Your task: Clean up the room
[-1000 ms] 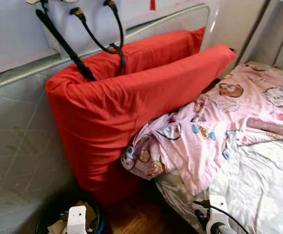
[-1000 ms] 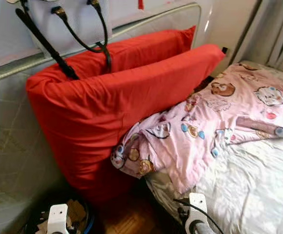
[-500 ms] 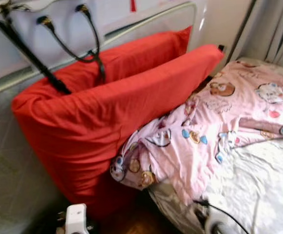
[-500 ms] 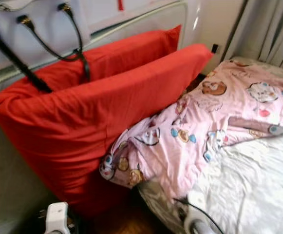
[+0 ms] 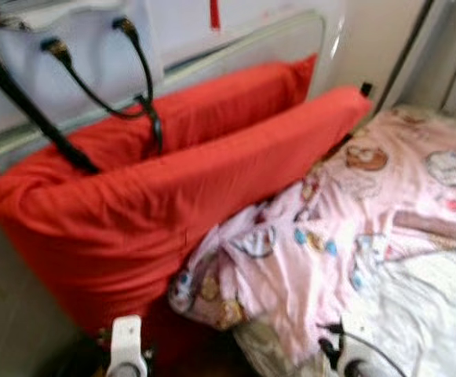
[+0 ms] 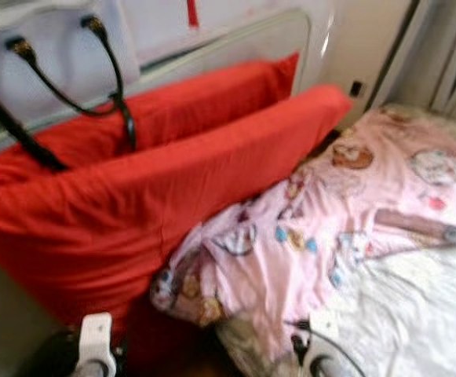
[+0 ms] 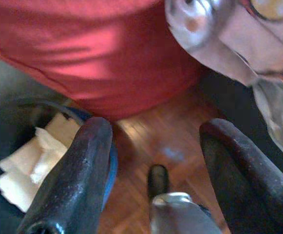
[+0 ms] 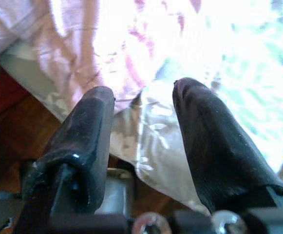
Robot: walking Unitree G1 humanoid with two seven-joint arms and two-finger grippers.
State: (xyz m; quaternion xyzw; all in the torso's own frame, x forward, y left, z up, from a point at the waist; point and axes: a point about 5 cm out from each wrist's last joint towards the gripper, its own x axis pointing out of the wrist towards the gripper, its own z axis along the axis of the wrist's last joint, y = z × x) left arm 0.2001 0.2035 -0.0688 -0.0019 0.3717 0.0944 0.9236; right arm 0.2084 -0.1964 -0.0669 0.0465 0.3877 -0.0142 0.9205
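A folded red cushion is leaning against the headboard at ten o'clock, a pink cartoon blanket (image 5: 353,228) spilling off the bed (image 5: 432,314) at three o'clock. The left gripper (image 7: 156,146) is hanging wide open above the wooden floor (image 7: 170,146) near a bin of paper (image 7: 29,156), and the right gripper (image 8: 143,126) is gaping empty over the bed's edge.

Bedside surroundings
Black bag straps (image 5: 94,94) are hung over a metal rail (image 5: 235,47); curtain (image 5: 447,55) at right, wooden floor (image 7: 170,141) below.

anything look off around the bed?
Yes. The pink blanket is bunched and slides off the bed's edge over the white sheet. A folded red cushion stands on edge, wedged between bed and wall. Black bag straps hang onto it.
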